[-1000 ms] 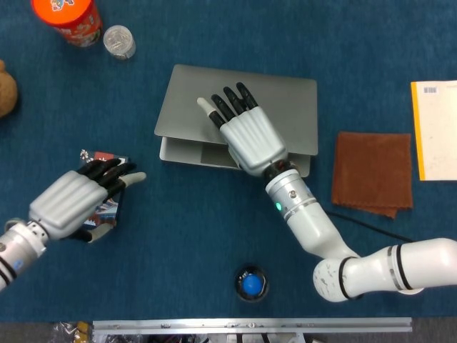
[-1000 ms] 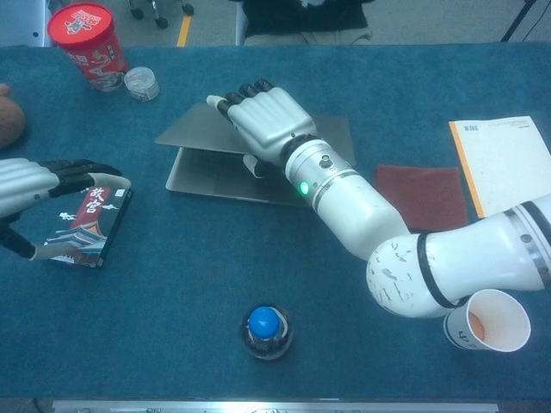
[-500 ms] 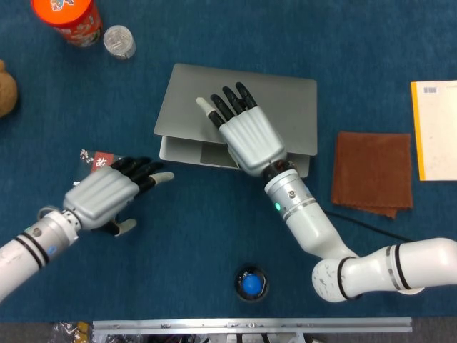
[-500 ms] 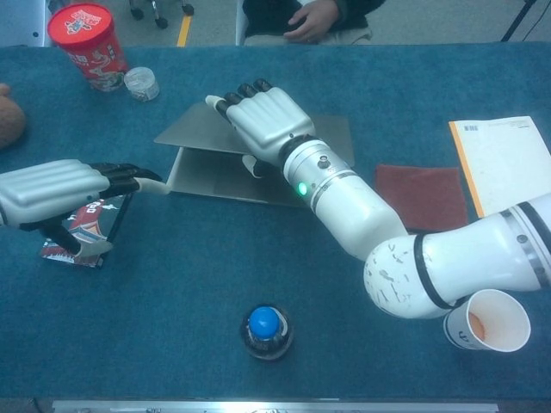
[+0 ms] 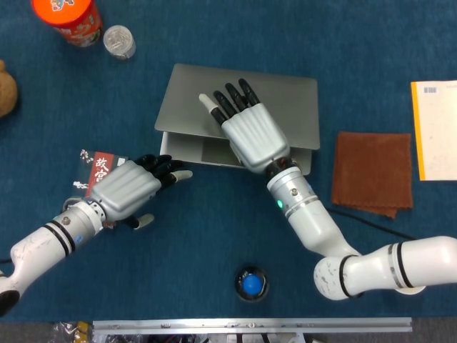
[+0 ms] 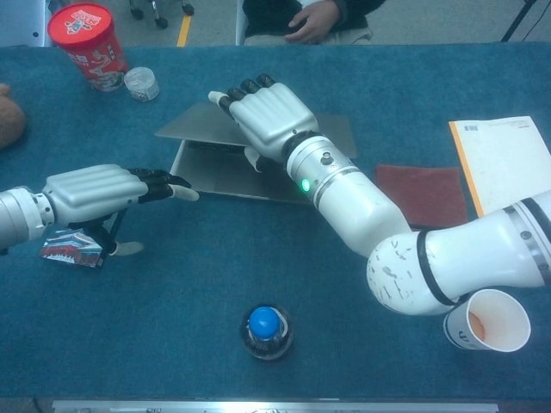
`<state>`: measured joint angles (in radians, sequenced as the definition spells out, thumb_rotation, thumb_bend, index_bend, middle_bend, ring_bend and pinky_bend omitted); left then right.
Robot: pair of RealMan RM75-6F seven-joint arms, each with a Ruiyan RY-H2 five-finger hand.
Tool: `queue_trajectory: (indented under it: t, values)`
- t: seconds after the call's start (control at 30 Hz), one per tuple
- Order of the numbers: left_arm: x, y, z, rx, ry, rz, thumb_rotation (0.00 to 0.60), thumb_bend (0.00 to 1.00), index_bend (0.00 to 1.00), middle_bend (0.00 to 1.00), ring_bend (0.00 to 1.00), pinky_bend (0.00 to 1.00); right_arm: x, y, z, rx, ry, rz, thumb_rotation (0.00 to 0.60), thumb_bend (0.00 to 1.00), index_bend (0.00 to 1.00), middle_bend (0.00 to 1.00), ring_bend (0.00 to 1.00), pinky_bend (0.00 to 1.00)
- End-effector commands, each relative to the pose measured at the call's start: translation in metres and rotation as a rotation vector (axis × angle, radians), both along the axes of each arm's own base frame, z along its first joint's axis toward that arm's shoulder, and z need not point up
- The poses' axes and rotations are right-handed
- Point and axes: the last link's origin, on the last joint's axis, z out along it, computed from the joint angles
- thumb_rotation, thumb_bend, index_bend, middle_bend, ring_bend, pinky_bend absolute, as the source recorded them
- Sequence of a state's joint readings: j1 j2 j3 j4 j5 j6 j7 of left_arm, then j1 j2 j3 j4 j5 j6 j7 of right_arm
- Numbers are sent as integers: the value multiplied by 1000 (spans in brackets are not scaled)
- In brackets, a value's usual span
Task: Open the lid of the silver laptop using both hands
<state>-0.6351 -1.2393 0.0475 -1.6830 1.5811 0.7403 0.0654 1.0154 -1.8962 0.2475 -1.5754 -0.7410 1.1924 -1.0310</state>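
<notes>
Our right hand holds the silver laptop lid partly up. Our left hand, fingers apart and empty, reaches near its front corner.

the small dark booklet lying by the left robot hand carries the chinese characters 故宫 in white on its cover. the yellow-edged pad at the tabletop's right shows a barcode near its top corner, too small to read. the print on the red cup is too blurred to make out.
</notes>
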Motion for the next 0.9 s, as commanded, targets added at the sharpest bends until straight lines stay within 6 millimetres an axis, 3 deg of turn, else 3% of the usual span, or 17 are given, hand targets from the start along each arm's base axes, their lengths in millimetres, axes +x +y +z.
queue_trajectory:
  t: [0.03,0.9]
  values:
    - [-1,0,-3,5,-13,-12,600,306,81,38,14,82,0,0,1,1,-1,0,600,441,19,118,0,51]
    - [-2,19,-31,-40,-88,-3,600,308,84,38,1,82,5,2,2,7,-14,-1,600,440,19,118,0,51]
